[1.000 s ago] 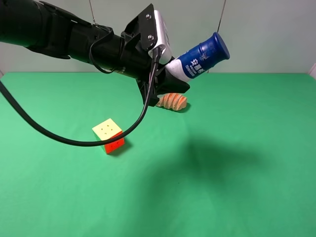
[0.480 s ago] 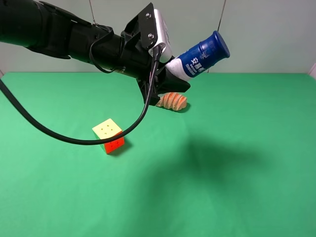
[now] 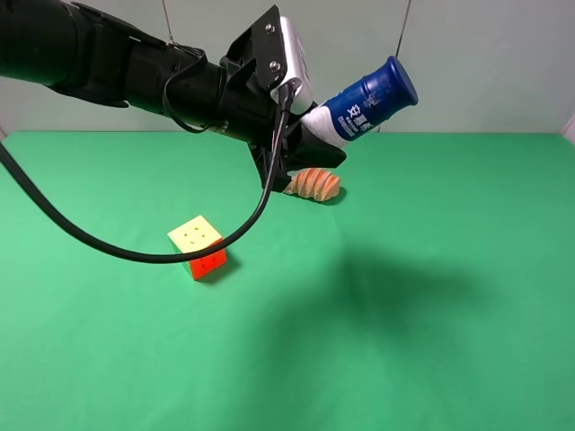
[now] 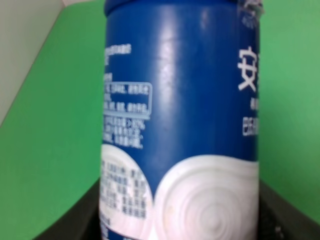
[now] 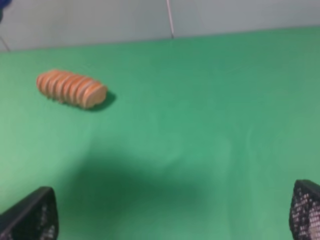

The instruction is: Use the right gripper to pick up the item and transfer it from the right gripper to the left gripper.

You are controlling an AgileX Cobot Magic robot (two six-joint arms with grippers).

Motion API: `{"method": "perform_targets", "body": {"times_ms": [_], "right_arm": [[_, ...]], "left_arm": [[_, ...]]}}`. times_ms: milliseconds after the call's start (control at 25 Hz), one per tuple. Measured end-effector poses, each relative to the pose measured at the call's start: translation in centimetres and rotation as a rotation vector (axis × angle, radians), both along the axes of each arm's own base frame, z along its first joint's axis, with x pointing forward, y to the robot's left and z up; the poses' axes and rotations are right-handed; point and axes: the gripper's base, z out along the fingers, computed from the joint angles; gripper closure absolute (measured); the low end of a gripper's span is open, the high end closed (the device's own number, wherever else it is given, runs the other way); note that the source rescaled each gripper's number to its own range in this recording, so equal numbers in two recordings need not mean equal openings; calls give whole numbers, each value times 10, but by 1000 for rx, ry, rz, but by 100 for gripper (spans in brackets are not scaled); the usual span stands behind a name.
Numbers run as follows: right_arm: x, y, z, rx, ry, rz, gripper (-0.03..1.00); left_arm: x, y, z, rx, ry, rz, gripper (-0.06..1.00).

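One second on, nothing has shifted: your black left gripper (image 3: 310,135) with the silver-grey plate stays clamped on the base of the small white plastic bottle with the dark blue cap (image 3: 368,101), aloft over the green table (image 3: 449,314). Read that as the handover done. The bottle's long axis tilts, base toward 8 o'clock, cap toward 2 o'clock. Your black right gripper (image 5: 167,215) stands wide apart, empty.

Green table (image 3: 449,359), colourful puzzle cube (image 3: 199,247) left of centre, ridged orange roll (image 3: 314,184), perhaps bread, farther back
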Motion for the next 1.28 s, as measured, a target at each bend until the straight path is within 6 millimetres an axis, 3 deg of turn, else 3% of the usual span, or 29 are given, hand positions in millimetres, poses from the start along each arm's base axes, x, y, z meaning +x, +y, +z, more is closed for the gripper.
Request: {"method": "perform_targets", "body": {"times_ms": [200,680,1280], "right_arm": [[2,1,-9,-8,46,4,-3],[2,1,-9,-9,45,-5,-3],[2,1,-9,-3,45,-267,-3]], "left_arm": [[0,0,0,0,0,0,89],[0,0,0,-1,1,1,89],[2,1,0,7,-5,24,89]]}}
